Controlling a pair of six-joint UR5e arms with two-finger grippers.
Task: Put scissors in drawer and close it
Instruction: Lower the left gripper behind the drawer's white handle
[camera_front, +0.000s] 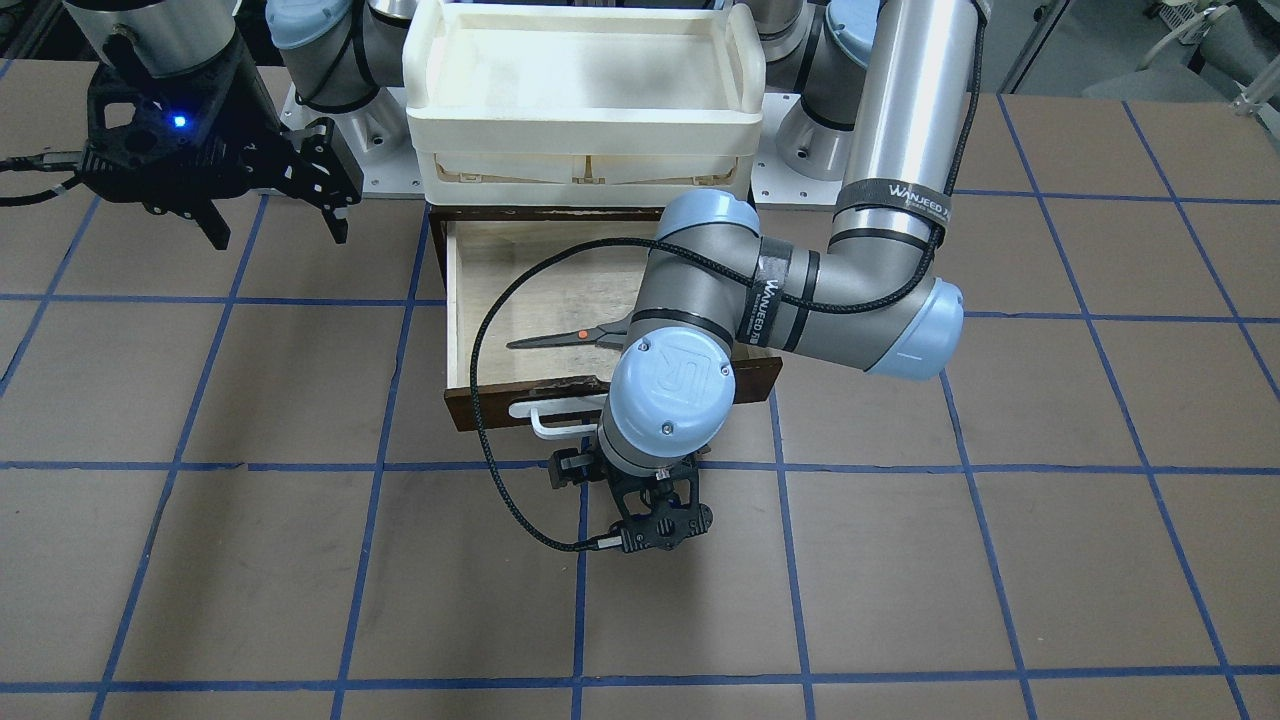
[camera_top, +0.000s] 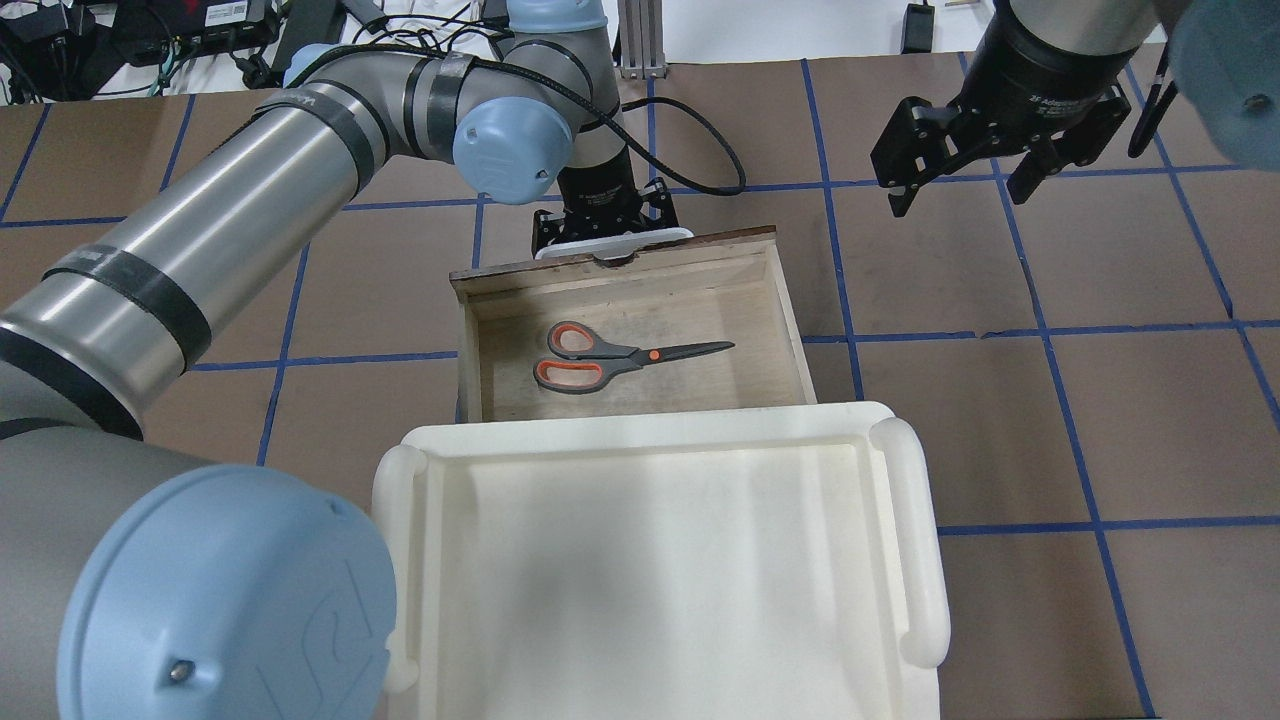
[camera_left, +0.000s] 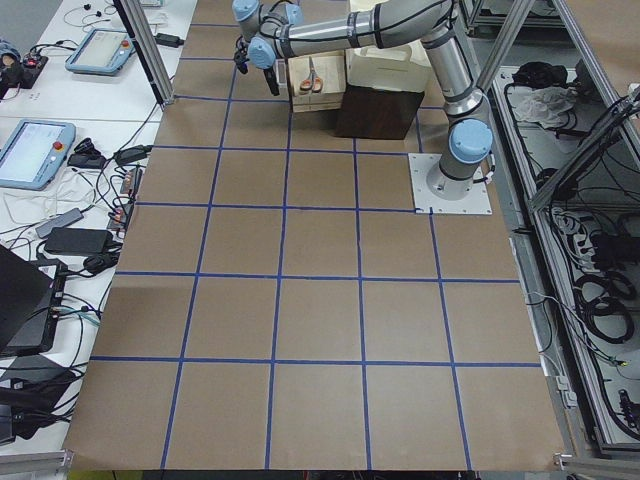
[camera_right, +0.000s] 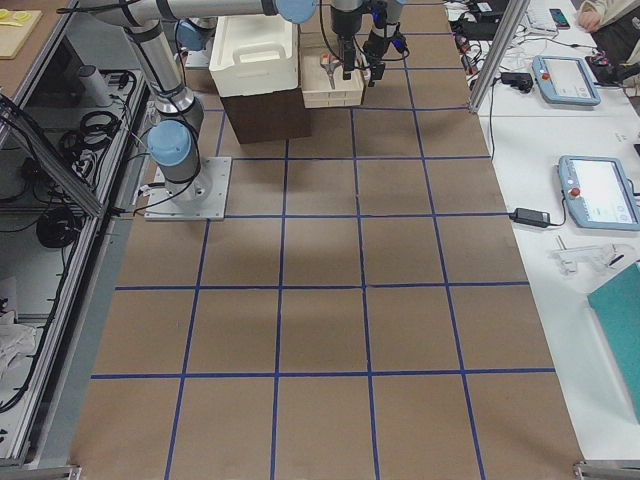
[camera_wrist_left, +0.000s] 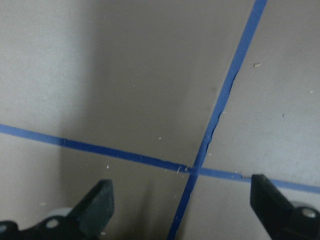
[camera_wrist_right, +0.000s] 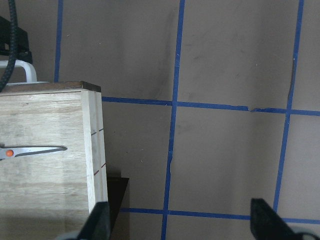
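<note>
Beyond the white plastic tray (camera_top: 905, 520), the grey-and-orange-handled scissors (camera_top: 620, 356) lie crosswise, left to right, inside the open pale wooden drawer (camera_top: 620, 272). The left end effector (camera_wrist_left: 182, 210), fingers (camera_wrist_left: 97, 205) apart, hovers just past its white bar handle (camera_top: 615, 243), nearest for pushing it shut.

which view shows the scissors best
The overhead exterior: the scissors lie whole and unblocked in the open drawer. In the front-facing view the left arm hides the handles; the right wrist view catches only the blades; both side views show them tiny; the left wrist view shows none.
</note>
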